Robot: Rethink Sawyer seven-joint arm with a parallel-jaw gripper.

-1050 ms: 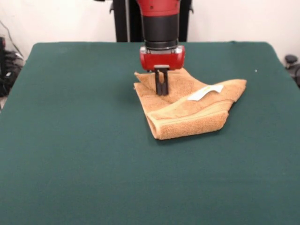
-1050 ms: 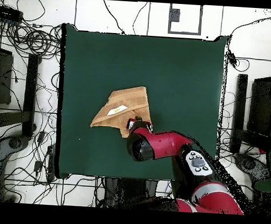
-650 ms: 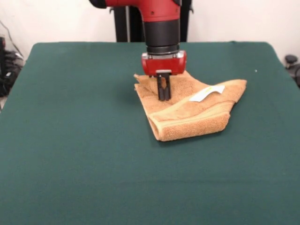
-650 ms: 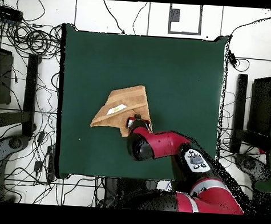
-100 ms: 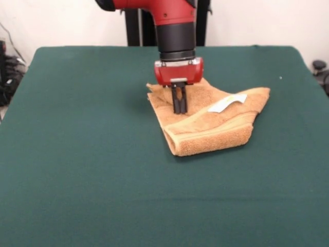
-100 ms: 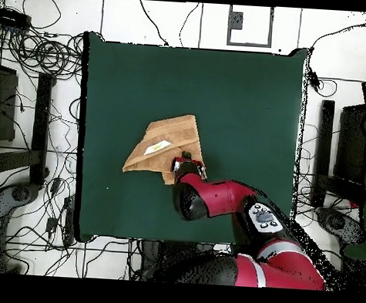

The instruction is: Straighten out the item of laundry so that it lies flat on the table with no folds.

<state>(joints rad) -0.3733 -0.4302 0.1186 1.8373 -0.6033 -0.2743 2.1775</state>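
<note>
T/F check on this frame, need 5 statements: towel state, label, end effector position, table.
1. The towel lies flat with no folds. False: it is folded over itself into a rough triangle.
2. A white label shows on the towel's upper side. True.
3. The end effector is parked off the towel, over bare table. False: its tips are down at the towel's surface.
4. The end effector's fingers are close together. True.
5. The green table is crowded with other items. False: only the towel lies on it.
</note>
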